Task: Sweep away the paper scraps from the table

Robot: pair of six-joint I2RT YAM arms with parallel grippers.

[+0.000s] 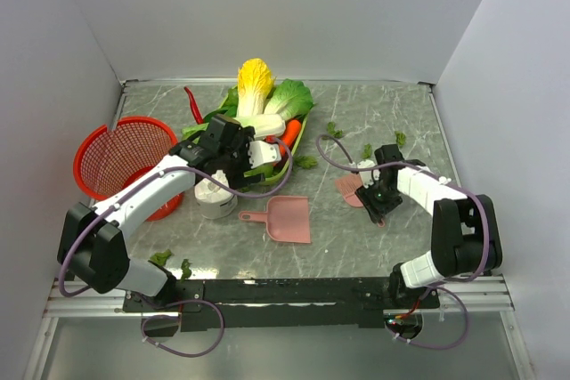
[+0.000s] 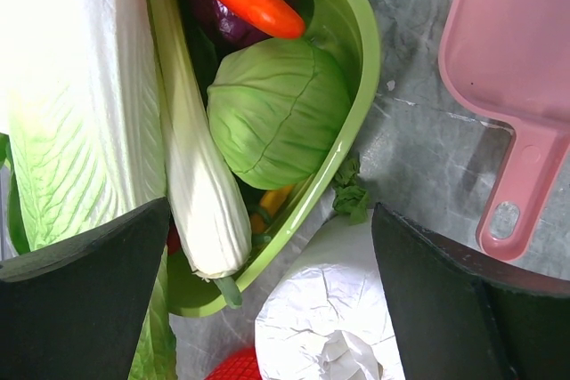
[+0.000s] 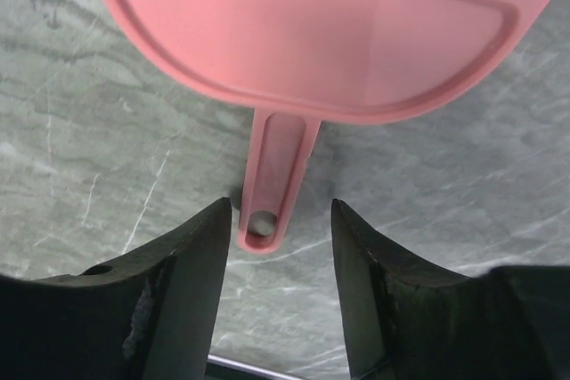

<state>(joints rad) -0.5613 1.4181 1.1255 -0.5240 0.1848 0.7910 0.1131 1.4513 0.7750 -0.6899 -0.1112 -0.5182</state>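
- Red basket (image 1: 125, 144) at the far left: I can't tell whether anything lies in it.
- Near-left corner: two green scraps (image 1: 161, 258) lie on the table (image 1: 356, 246), just in front of the left arm's base and unswept.
- Left gripper (image 2: 267, 238): the arm reaches far and to the right, and the wrist hangs over the near rim of the green tray (image 2: 367, 51) of vegetables. The jaws stand wide and hold nothing. Below them are the tray's edge, a white stalk and a crumpled white wad (image 2: 329, 309); one more green scrap (image 2: 352, 193) sits against the tray's outer wall.
- Pink dustpan (image 1: 289, 218): it lies flat mid-table, between the two arms, with nobody gripping it. I see nothing in it, so I judge no sweeping is done yet.
- Pink brush (image 1: 349, 189): it lies on the table to the right of the dustpan, handle pointing toward the right gripper (image 3: 280, 206).
- Right gripper: the arm is folded in and the wrist is low. The jaws are parted narrowly, one on each side of the handle's end (a sliver of table shows on both sides, so not clamped).
- Far right: more scraps (image 1: 334, 129) are scattered beyond the brush, one just beside the tray. By my reckoning the whole job remains.
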